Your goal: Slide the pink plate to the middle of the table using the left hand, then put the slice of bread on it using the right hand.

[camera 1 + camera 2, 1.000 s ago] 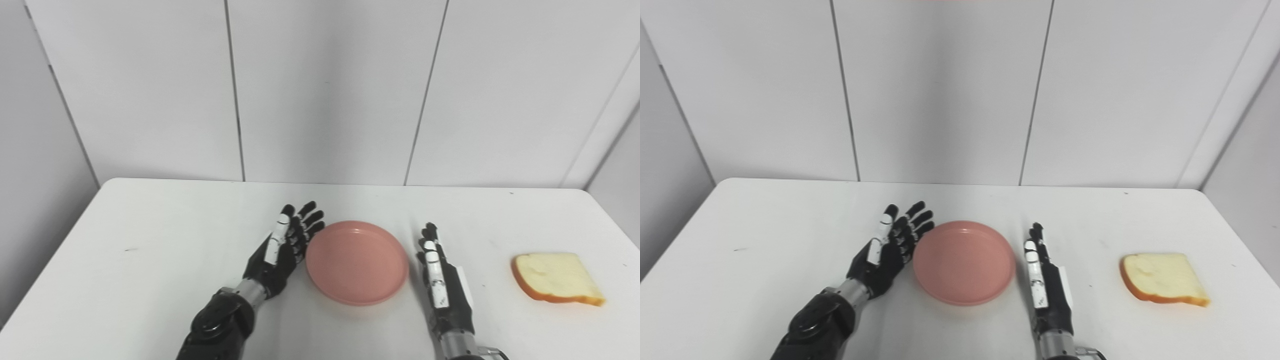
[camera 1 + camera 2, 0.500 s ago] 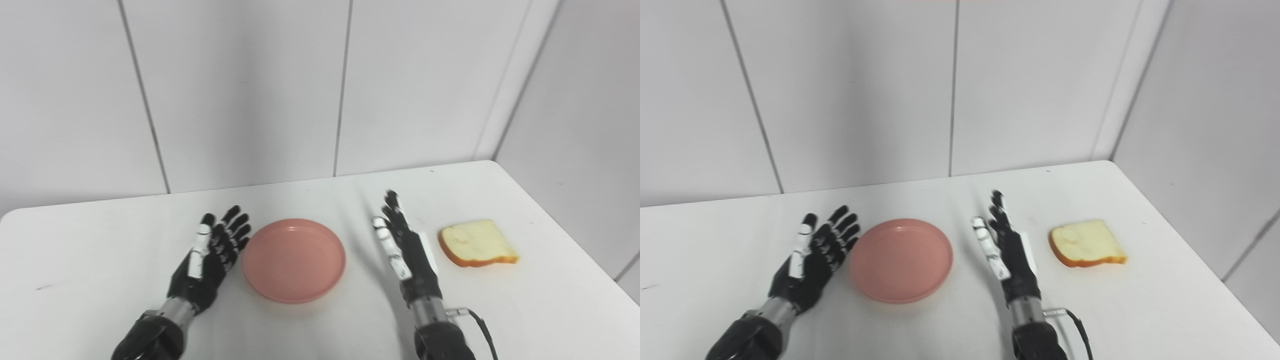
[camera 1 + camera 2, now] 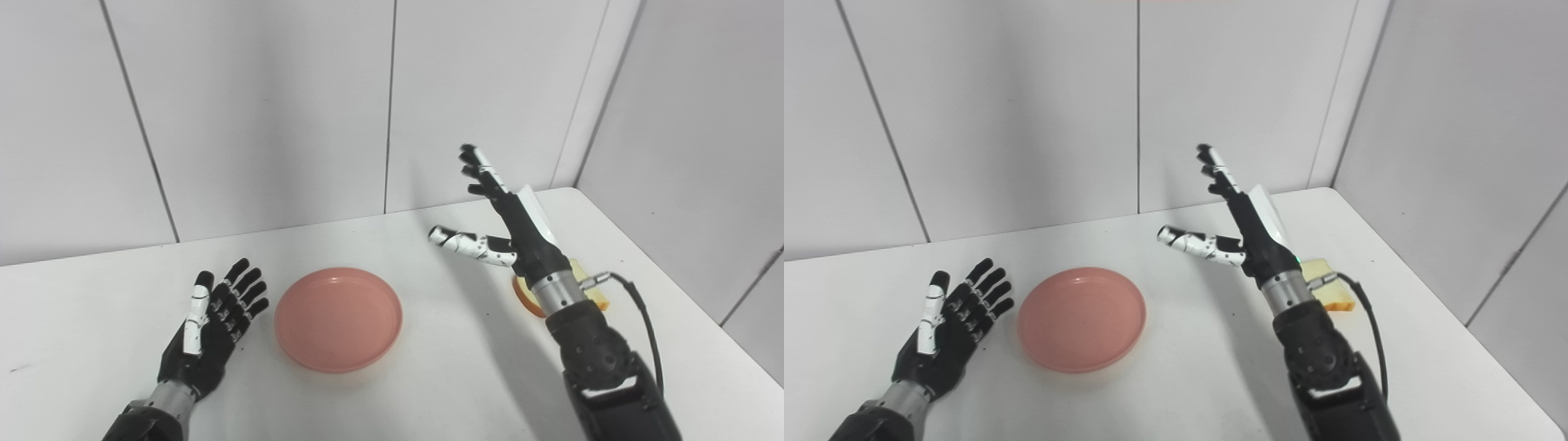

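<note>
Left eye view: the right hand [image 3: 511, 220] is raised above the table [image 3: 429, 380], fingers spread and nothing held.

The right hand is seen with its fingers [image 3: 481, 168] stretched up and away and the thumb stuck out sideways toward the plate. The slice of bread [image 3: 1326, 291] is lying on the table just behind the right wrist and is largely hidden by it; only its crust edge and a pale corner can be made out. The pink plate [image 3: 338, 318] is set flat on the table, well apart from the right hand on its thumb side. The left hand [image 3: 211, 324] is laid palm up, fingers apart and empty, just beside the plate without touching it.
</note>
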### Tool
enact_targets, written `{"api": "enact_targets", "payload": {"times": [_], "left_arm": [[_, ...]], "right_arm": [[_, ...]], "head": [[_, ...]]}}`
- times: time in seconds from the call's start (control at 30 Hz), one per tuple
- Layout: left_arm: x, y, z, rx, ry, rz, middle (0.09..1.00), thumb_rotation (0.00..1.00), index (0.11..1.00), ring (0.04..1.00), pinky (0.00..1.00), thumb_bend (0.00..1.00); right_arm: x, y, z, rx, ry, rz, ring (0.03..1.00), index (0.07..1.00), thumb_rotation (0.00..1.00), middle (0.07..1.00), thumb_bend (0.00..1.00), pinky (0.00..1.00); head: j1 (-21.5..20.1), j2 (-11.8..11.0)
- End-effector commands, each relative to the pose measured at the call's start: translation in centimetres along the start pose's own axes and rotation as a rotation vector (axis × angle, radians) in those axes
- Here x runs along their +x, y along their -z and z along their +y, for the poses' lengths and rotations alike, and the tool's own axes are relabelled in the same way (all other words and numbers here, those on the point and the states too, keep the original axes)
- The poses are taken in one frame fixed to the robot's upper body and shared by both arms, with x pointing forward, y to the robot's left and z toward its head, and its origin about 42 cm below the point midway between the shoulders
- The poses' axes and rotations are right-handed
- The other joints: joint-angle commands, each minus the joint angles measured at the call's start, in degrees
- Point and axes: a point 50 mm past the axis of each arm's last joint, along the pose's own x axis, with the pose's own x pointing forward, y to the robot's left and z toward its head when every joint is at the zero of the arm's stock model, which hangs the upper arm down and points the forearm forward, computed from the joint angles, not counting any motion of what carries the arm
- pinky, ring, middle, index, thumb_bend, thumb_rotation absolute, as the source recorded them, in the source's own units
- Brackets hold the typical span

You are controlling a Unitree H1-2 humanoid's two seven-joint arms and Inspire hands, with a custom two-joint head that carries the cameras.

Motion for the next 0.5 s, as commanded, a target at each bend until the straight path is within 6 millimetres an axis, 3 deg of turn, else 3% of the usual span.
{"api": "enact_targets", "payload": {"times": [0.0, 0.17, 0.23, 0.37, 0.47], "left_arm": [[-1.6, 1.6, 1.3, 0.009, -0.043, 0.073, 0.947, 1.0, 0.939, 0.938, 0.91, 0.74], [-2.0, 1.8, 1.8, -0.007, -0.062, 0.076, 0.938, 1.0, 0.926, 0.932, 0.9, 0.76], [-2.3, 2.0, 2.0, -0.007, -0.064, 0.077, 0.927, 1.0, 0.914, 0.92, 0.89, 0.78], [-3.0, 2.5, 2.6, -0.001, -0.066, 0.076, 0.917, 1.0, 0.904, 0.911, 0.9, 0.8], [-3.3, 2.6, 2.9, -0.023, -0.074, 0.074, 0.9, 1.0, 0.887, 0.896, 0.9, 0.78]], "right_arm": [[1.2, -1.5, -3.5, -0.121, -0.04, -0.018, 0.914, 0.936, 0.38, 0.928, 0.98, 0.86], [2.1, -1.7, -6.8, -0.239, -0.225, 0.104, 0.946, 0.928, 0.3, 0.946, 1.0, 0.9], [2.7, -1.5, -7.8, -0.313, -0.306, 0.156, 0.918, 0.911, 0.27, 0.939, 1.0, 0.84], [3.3, -1.1, -8.8, -0.389, -0.384, 0.226, 0.897, 0.911, 0.23, 0.933, 1.0, 0.8], [3.4, -0.4, -9.3, -0.435, -0.41, 0.278, 0.918, 0.947, 0.26, 0.945, 1.0, 0.84]], "head": [[-0.13, 0.05], [-0.78, -0.07], [-1.02, -0.14], [-2.08, -0.57], [-2.06, -0.48]]}}
